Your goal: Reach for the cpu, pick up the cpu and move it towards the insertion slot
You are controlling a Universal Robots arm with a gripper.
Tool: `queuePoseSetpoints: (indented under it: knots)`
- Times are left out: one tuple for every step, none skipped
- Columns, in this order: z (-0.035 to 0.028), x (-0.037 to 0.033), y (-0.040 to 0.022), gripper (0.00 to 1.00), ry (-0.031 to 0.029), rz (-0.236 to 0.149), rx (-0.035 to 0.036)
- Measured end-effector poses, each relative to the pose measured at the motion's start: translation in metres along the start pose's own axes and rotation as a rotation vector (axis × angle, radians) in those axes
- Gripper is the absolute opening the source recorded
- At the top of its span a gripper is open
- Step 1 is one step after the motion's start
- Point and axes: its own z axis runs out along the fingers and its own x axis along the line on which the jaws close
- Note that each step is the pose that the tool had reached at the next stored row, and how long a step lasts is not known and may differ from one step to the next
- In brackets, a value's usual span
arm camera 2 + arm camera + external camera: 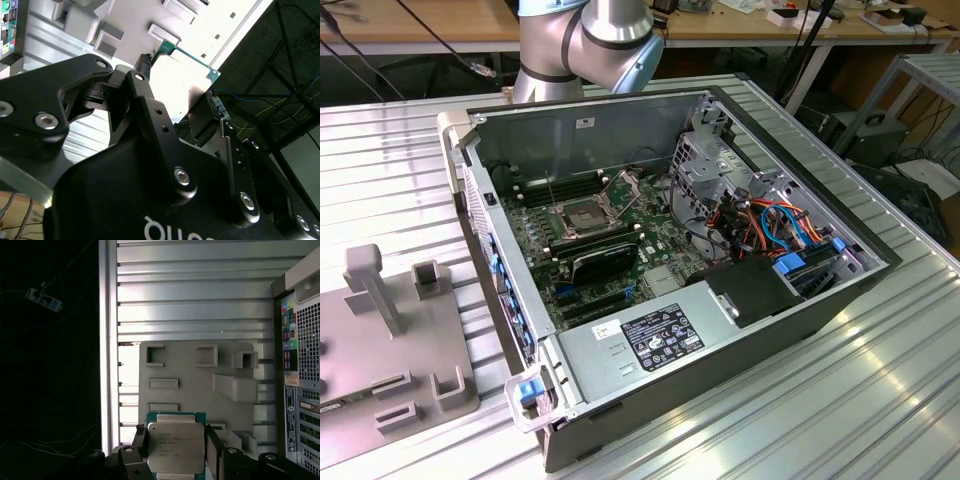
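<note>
The cpu (176, 447), a flat silvery square chip on a green board, sits between the two dark fingers of my gripper (176, 462), which is shut on it. It hangs above the grey fixture plate (200, 385), off to the side of the open computer case (300, 365). In the second wrist view the cpu (180, 80) is seen at a slant, with its green edge showing, clamped by the black fingers (145, 67). The insertion slot (582, 215), a silver-framed square socket with its lid raised, lies on the motherboard inside the case in the exterior view.
The arm's elbow (585, 40) stands behind the case's back wall. A black expansion card (605, 258) lies next to the socket. A drive cage and coloured cables (770, 225) fill the case on the exterior view's right. The grey fixture plate (390, 340) has raised blocks.
</note>
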Motion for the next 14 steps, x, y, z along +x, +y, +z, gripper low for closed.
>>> queuePoseSetpoints:
  knots:
    - [0.0, -0.0011, 0.0, 0.55, 0.0, 0.0, 0.0]
    - [0.0, -0.002, 0.0, 0.55, 0.0, 0.0, 0.0]
    - [0.0, -0.0029, 0.0, 0.55, -0.0001, 0.0, -0.0001]
    - [-0.0001, -0.0039, 0.0001, 0.55, 0.0, 0.0, -0.0001]
    - [-0.0001, -0.0049, 0.0001, 0.55, 0.0, 0.0, -0.0001]
    - [-0.0001, -0.0056, 0.0001, 0.55, 0.0, 0.0, 0.0]
    - [-0.0001, -0.0064, 0.0001, 0.55, 0.0, 0.0, -0.0001]
    - [-0.0001, -0.007, 0.0001, 0.55, -0.0001, 0.0, -0.0001]
    - [-0.0001, -0.0075, 0.0002, 0.55, -0.0001, 0.0, -0.0001]
    - [-0.0002, -0.0084, 0.0001, 0.55, 0.0, 0.0, 0.0]
    - [-0.0002, -0.0091, 0.0001, 0.55, 0.0, 0.0, 0.0]
    - [-0.0003, -0.0098, 0.0002, 0.55, 0.0, 0.0, 0.0]
    - [-0.0003, -0.0106, 0.0002, 0.55, 0.0001, 0.0, 0.0001]
    - [-0.0003, -0.0113, 0.0002, 0.55, 0.0, 0.0, 0.0]
